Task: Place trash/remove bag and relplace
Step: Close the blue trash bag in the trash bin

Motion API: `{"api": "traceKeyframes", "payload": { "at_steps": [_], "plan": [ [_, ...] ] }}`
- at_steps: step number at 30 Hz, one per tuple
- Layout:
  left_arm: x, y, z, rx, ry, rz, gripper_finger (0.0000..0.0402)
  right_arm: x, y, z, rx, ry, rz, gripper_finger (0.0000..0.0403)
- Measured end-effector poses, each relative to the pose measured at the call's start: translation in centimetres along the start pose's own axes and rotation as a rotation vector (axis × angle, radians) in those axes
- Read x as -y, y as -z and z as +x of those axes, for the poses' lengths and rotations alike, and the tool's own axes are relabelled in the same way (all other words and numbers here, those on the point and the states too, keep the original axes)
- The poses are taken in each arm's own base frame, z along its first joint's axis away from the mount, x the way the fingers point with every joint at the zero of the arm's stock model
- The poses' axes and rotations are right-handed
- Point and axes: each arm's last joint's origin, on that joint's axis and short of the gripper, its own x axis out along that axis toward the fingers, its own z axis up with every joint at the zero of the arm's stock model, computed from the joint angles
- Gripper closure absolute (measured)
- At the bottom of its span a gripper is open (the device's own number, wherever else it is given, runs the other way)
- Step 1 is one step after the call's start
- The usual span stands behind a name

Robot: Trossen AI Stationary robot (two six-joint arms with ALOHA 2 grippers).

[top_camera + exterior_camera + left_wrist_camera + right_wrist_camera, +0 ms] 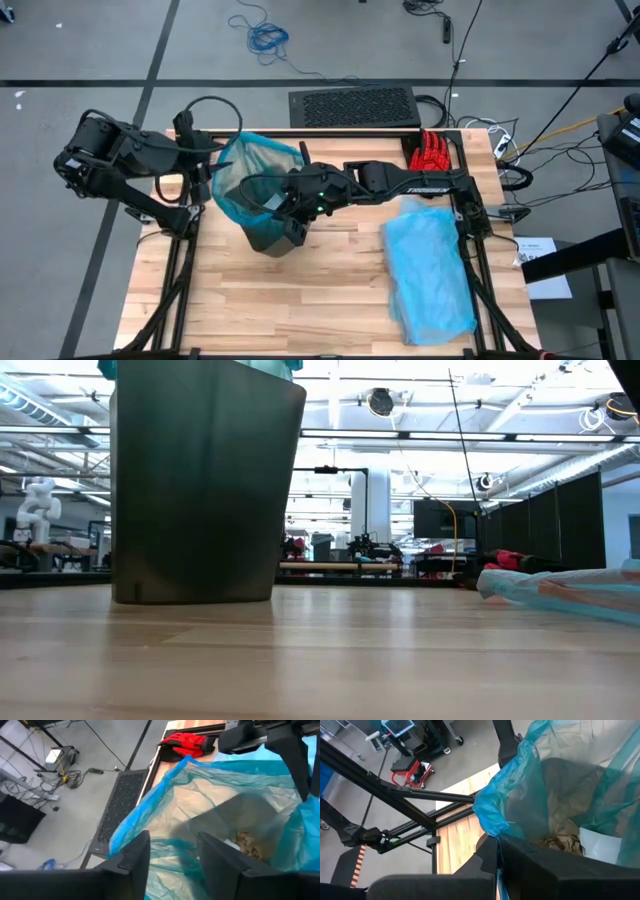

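Toward the table's rear left stands the dark brown plastic bin, upright, its long axis vertical and its mouth facing up. Inside it sits the thin see-through teal-green plastic bag with a blue rim, its mouth spread open upward above the bin's rim. At the bottom of the bag lie crumpled brown paper scraps and a white scrap. At the bag's left edge, the left gripper has its fingers apart, with nothing between them. At the bin's right side, the right gripper is clamped on the bag's edge. On the table's right side lies a paler sky-blue plastic bag, and a red glove rests at the rear right.
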Motion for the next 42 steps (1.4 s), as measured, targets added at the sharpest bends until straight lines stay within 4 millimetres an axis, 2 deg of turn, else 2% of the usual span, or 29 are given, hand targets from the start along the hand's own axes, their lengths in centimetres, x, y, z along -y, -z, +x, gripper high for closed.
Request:
{"api": "traceKeyframes", "payload": {
  "at_steps": [4,8,13,19,24,29,38,42],
  "plan": [
    [0.1,0.0,0.0,-0.002,0.037,0.052,0.0218,-0.1,-0.2,0.0,0.019,-0.007,0.016,0.0403],
    [0.6,0.9,-0.8,-0.049,0.268,0.012,0.0217,-0.1,-0.3,0.0,0.029,-0.011,0.022,0.0403],
    [1.0,1.9,-1.9,-0.068,0.460,-0.075,0.0217,-0.1,-0.2,0.0,0.026,-0.008,0.022,0.0403],
    [2.4,2.6,-1.7,-0.123,0.549,-0.051,0.0217,-0.1,-0.2,0.0,0.032,-0.005,0.021,0.0403],
    [4.6,3.7,0.4,-0.223,0.521,0.022,0.0217,-0.1,-0.3,0.0,0.033,-0.005,0.019,0.0403],
    [6.2,5.3,2.7,-0.304,0.391,0.087,0.0217,-0.2,-0.3,0.0,0.034,-0.005,0.016,0.0403],
    [7.8,7.6,5.2,-0.447,0.327,0.066,0.0218,-0.2,-0.3,0.0,0.038,-0.009,0.015,0.0403],
    [8.0,7.8,5.5,-0.460,0.311,0.056,0.0251,-0.2,-0.3,0.0,0.038,-0.009,0.014,0.0403]
  ]
}}
